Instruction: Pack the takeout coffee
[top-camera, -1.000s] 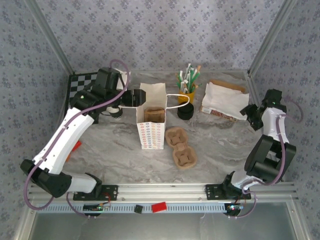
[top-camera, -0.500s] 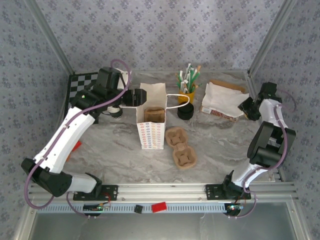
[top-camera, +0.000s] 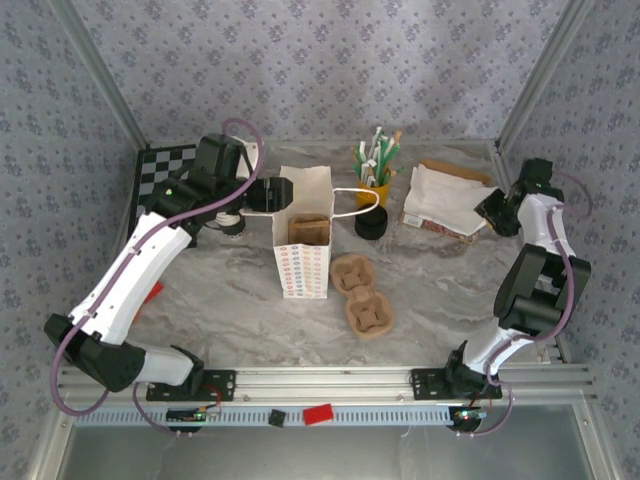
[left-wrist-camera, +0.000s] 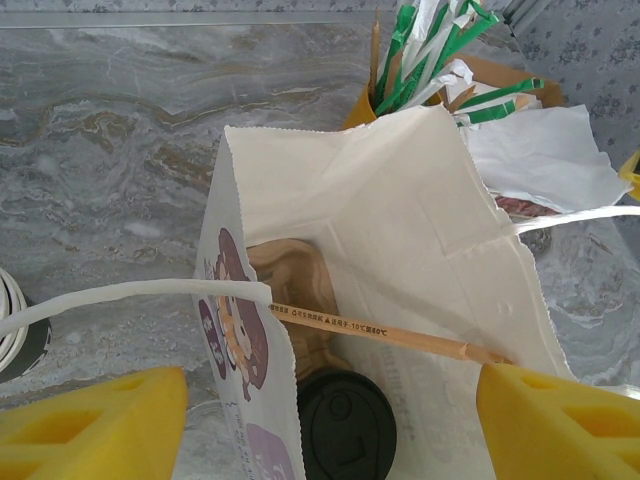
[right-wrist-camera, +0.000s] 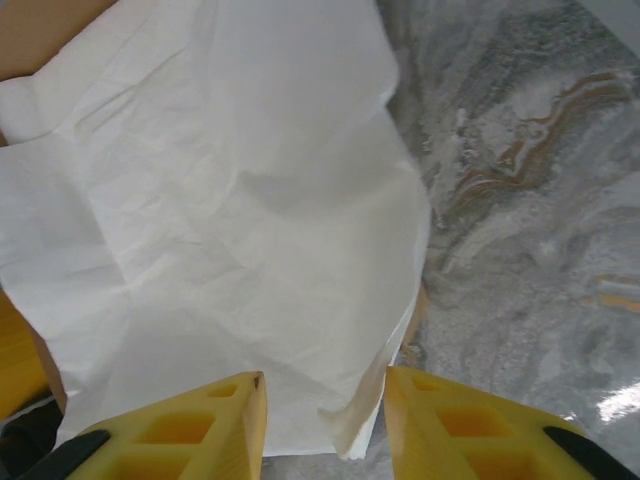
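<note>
At the near edge both arm bases are bolted to the rail. The left arm (top-camera: 130, 280) reaches up and inward; the right arm (top-camera: 535, 290) is folded upright at the right side. On the marbled table (top-camera: 220, 300), just right of centre, two moulded pulp carriers (top-camera: 368, 313) lie touching end to end.

Just to their left stands the white dotted paper bag (top-camera: 300, 268), upright with its mouth open. The takeout coffee (left-wrist-camera: 345, 425) is inside this bag. In the left wrist view its black lid shows low in the bag, beside a brown pulp insert (left-wrist-camera: 290, 285). A wooden stir stick (left-wrist-camera: 380, 333) spans the bag from wall to wall above the lid.

The left gripper (left-wrist-camera: 332, 390) hovers at the bag's far-left corner — its yellow fingers (left-wrist-camera: 90, 425) are spread wide, one on each side of the bag mouth, gripping nothing. Whether they touch the bag wall cannot be determined. A white handle (left-wrist-camera: 130, 295) loops out to the left.

Farther back, a black round item (top-camera: 372, 225) sits just in front of a yellow cup of straws (top-camera: 375, 185). A chequered mat (top-camera: 160, 170) lies at the far left.

At the far right, white napkins (right-wrist-camera: 230, 200) rest on a brown tray (top-camera: 460, 168). The right gripper (right-wrist-camera: 325, 420) is over their right edge — its fingers are partly apart, with a napkin corner lying in the gap and not clamped.
</note>
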